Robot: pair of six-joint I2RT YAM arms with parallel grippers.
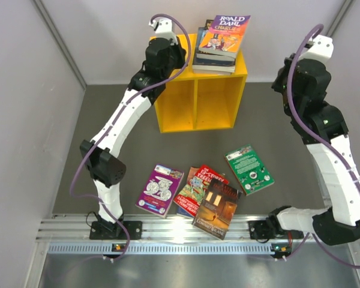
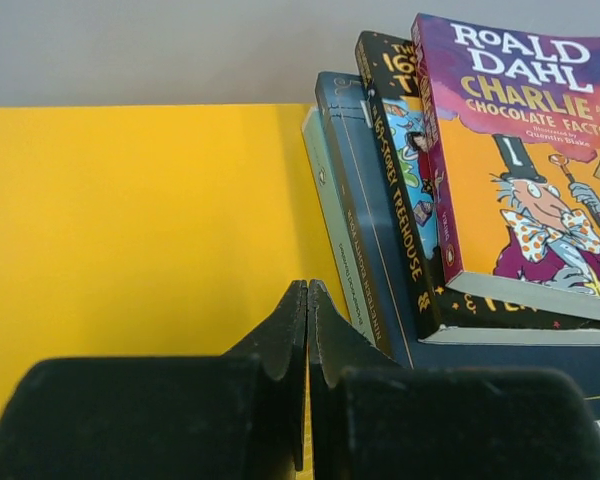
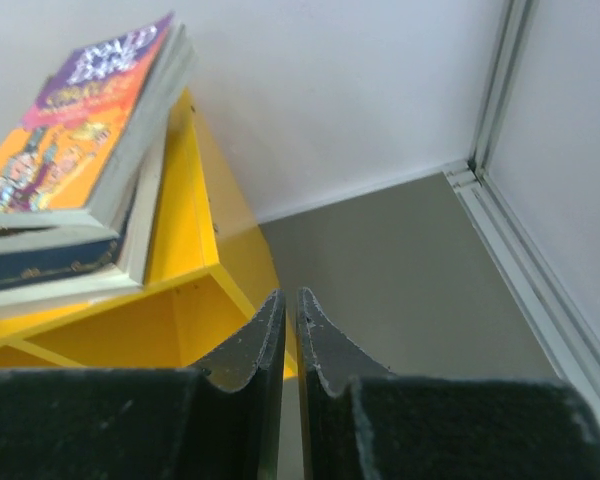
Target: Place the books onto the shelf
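Note:
The yellow shelf (image 1: pixel 198 102) stands at the back of the table, and a stack of books (image 1: pixel 222 42) with the orange Roald Dahl book (image 2: pixel 530 170) uppermost lies on the right of its flat top. On the table in front lie a purple book (image 1: pixel 160 189), a red book (image 1: pixel 199 187), a dark brown book (image 1: pixel 217 210) and a green book (image 1: pixel 248 169). My left gripper (image 2: pixel 308 285) is shut and empty over the bare left part of the shelf top (image 2: pixel 140 230), just left of the stack. My right gripper (image 3: pixel 291 293) hangs right of the shelf (image 3: pixel 180 300), its jaws a narrow gap apart with nothing between them.
Grey walls close in the dark table on the left, back and right, with a metal corner post (image 3: pixel 500 90) near my right gripper. Both shelf compartments (image 1: pixel 216 99) face the front. The arm bases sit on a rail (image 1: pixel 186 231) at the near edge.

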